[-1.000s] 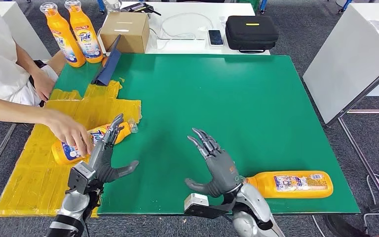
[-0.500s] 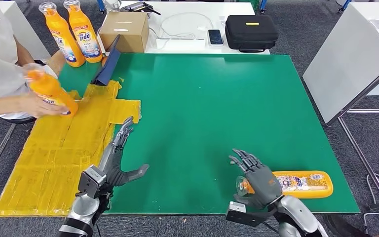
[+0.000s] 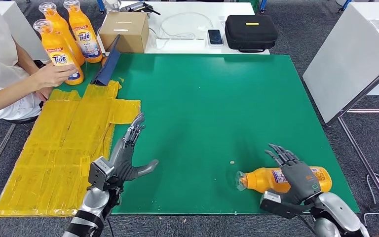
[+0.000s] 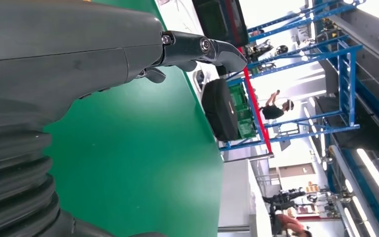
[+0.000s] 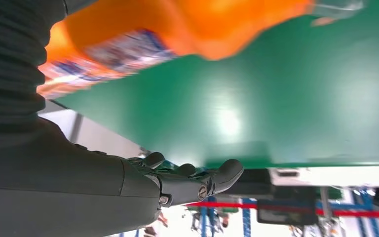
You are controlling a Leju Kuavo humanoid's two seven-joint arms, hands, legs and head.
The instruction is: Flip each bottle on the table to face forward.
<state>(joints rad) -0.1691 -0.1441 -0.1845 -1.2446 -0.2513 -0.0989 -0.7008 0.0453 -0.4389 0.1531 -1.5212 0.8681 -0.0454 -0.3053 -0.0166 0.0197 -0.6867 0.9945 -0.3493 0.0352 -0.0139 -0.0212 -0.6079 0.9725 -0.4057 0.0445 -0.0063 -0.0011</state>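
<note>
Head view: orange bottle (image 3: 271,178) lies on its side near front right edge of green table (image 3: 217,98). Right hand (image 3: 298,178) rests over it, fingers spread, grasp uncertain. Left hand (image 3: 126,158) open, empty, above table's front left.

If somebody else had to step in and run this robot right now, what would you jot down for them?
Left hand: open, holds nothing, above the green table near the yellow mat.
Right hand: fingers spread over the lying orange bottle at the table's near right edge; a firm grip cannot be confirmed.
A person's hand holds an upright Tide bottle at the far left corner, beside two more upright bottles.
Left: the lying bottle is yet to be turned to face forward.
</note>
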